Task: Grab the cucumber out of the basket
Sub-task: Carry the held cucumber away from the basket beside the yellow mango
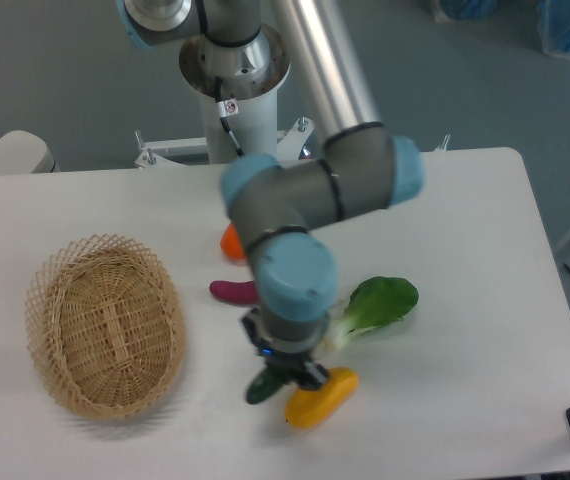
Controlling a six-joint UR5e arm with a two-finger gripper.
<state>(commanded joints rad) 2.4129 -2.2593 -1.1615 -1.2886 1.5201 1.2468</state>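
Claw (287,372) hung under the wrist, clamped on the cucumber (262,386), fingers mostly hidden by the wrist housing, so grip width could not be read. Held clear of the basket (105,337), which sat well off to the claw's left, emptied of vegetables. Only the lower, dark green end of the cucumber showed, poking out below and to the left of the claw; the upper part was hidden behind the wrist, stem tip not visible. Long axis judged to run on a diagonal, from low-left up toward the claw and beyond, tilted rather than flat on the table (465,220). Just beside the claw on its lower right lay the yellow pepper (320,397), on the table, well below the raised cucumber. Farther out to the right, the bok choy (377,305); above the claw, partly covered by the arm, a purple vegetable (230,291) and an orange one (229,241). Best done with the grip kept firm near mid-length, height kept, the pepper cleared, no sudden swing that could twist the cucumber out of the fingers.
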